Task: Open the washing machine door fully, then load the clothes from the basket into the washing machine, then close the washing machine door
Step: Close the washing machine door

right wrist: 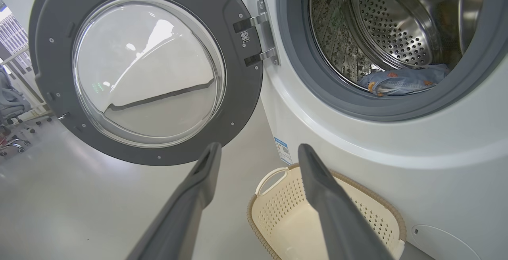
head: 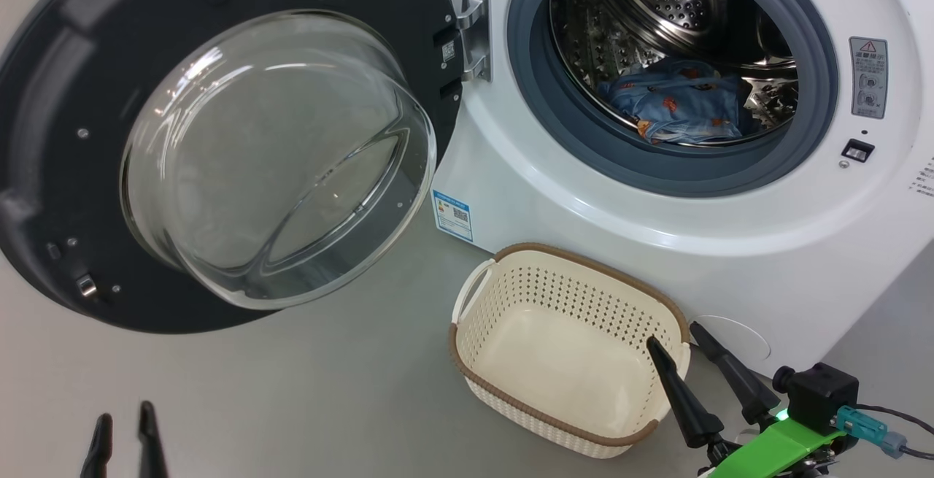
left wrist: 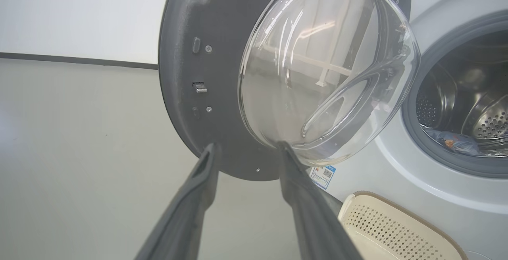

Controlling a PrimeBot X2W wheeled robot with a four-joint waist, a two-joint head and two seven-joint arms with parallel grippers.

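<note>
1. The door (head: 277, 157) stood wide open, hinged on the washer's (head: 584, 201) left side, its inner face and bulging glass bowl turned towards the robot.
2. The clothes (head: 678, 109) lay inside the drum (head: 657, 4), a crumpled light-blue heap with orange prints at the drum's bottom, behind the grey gasket (head: 533, 98).
3. The basket (head: 584, 259) sat on the floor (head: 292, 390), just in front of the washer and below its opening, to the right of the door; its pale bottom was in plain sight.
4. A blue label (head: 452, 215) was stuck on the washer's front at the lower left, between the door and the basket.
5. The left fingers (head: 148, 434) were low at the near left, apart from each other and holding nothing; in the left wrist view they pointed towards the door's lower edge without touching it.
6. The right fingers (head: 675, 390) were at the near right, spread wide and gripping nothing. In the head view one tip showed over the basket's right end and the other just outside its rim, near the washer's front.
</note>
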